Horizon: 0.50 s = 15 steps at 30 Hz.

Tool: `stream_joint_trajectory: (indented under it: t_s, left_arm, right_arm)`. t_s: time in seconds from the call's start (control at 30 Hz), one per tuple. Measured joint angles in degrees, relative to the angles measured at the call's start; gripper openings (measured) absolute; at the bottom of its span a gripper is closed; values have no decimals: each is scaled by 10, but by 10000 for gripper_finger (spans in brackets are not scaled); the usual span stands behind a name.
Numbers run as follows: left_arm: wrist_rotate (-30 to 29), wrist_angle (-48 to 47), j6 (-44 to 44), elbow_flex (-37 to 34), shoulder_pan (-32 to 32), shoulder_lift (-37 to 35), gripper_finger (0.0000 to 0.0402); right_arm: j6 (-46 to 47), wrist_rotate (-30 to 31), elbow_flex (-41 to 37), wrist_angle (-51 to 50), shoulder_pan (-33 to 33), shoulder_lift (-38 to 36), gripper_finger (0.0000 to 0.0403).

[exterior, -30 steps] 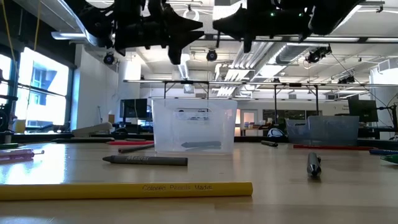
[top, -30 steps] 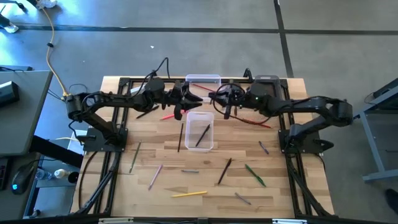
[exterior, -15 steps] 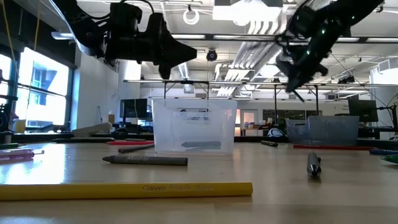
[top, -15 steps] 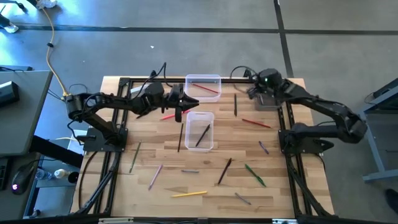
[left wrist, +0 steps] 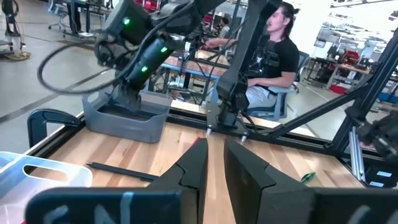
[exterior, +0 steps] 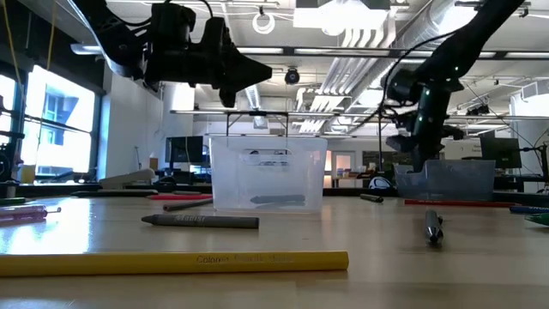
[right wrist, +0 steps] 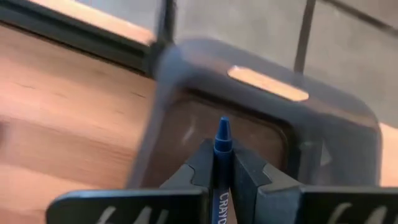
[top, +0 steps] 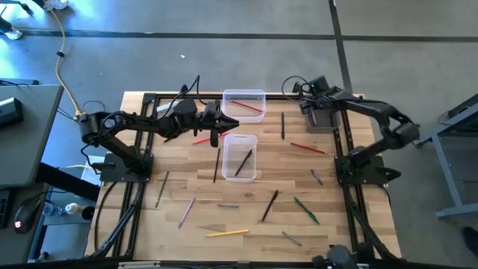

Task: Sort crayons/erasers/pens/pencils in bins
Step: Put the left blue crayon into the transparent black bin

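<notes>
Wooden planks of the table (top: 187, 172) lay scattered with pencils and crayons when seen from above; my left gripper (top: 222, 124) hung near the far clear bin (top: 244, 105) and the near clear bin (top: 240, 157), while my right gripper (top: 317, 96) reached over the dark grey bin (top: 322, 119) at the far right corner. Low down, a yellow pencil (exterior: 171, 261) and grey crayon (exterior: 200, 221) lay before the clear bin. My left wrist camera showed my fingers (left wrist: 194, 167) narrowly apart with nothing between them, and a seated person (left wrist: 271, 59) beyond. My right wrist camera showed my fingers clamped on a blue crayon (right wrist: 221, 149) above the grey bin.
</notes>
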Motion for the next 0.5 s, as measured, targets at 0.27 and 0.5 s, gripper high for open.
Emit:
stream_joint_trajectory:
  t_s: [0.27, 0.5]
  left_arm:
    - [0, -1, 0, 0, 0, 0, 42]
    - [0, -7, 0, 0, 0, 0, 42]
  right_arm:
    - [3, 6, 17, 8, 2, 47, 15]
    - [16, 5, 18, 8, 2, 51, 50]
